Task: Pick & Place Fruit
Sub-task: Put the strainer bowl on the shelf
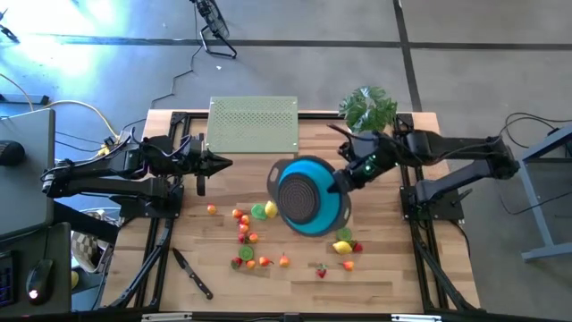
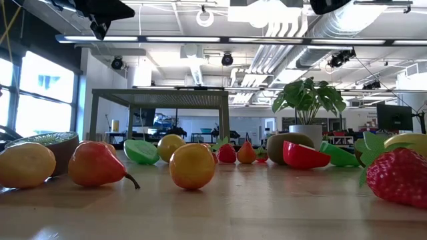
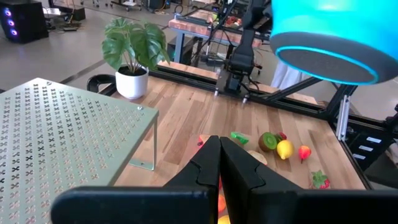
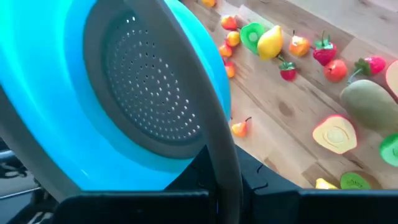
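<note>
The fruit (image 1: 268,241) lies scattered over the near half of the wooden counter (image 1: 384,268): a cluster of red, orange and green pieces toward the middle, and a lemon (image 1: 342,247) with a strawberry and other red bits on the right arm's side. None of it touches either arm's fingers; all of it sits on the counter, below and in front of them.

Above the fruit hangs a blue colander bowl (image 1: 309,195), tipped on its side and off the counter. The right gripper (image 1: 343,183) has its fingers clamped on the bowl's rim.

The left gripper (image 1: 223,163) is well apart from the fruit, just beside the green perforated shelf (image 1: 254,125), fingers pressed together on nothing.

A potted plant (image 1: 368,109) stands at the far edge, and a black-handled knife (image 1: 191,273) lies near the front left.
</note>
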### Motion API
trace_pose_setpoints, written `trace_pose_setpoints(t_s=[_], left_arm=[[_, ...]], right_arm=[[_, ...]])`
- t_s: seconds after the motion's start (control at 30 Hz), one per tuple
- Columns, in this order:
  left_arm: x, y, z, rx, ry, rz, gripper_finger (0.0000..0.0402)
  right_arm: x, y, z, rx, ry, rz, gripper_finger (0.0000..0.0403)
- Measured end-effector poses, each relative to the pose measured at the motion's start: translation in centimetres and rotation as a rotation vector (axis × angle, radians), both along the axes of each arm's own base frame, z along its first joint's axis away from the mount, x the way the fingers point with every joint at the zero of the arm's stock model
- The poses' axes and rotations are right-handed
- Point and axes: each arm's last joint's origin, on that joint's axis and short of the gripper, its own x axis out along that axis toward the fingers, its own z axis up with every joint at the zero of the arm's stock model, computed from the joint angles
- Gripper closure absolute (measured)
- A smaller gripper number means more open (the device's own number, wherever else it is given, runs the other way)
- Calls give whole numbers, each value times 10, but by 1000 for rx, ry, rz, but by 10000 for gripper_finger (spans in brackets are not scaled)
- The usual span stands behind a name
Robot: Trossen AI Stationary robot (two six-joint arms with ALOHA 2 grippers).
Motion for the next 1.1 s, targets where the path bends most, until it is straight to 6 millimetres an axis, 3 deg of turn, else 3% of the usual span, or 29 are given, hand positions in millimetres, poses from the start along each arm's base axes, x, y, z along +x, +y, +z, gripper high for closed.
trace_pose_setpoints(t_s=[0.63,1.1], left_arm=[[0,0,0,0,0,0,396],[0,0,2,4,-24,0,396]], right_arm=[[4,-57,16,60,-202,-80,399],[7,-101,8,46,-216,-148,399]])
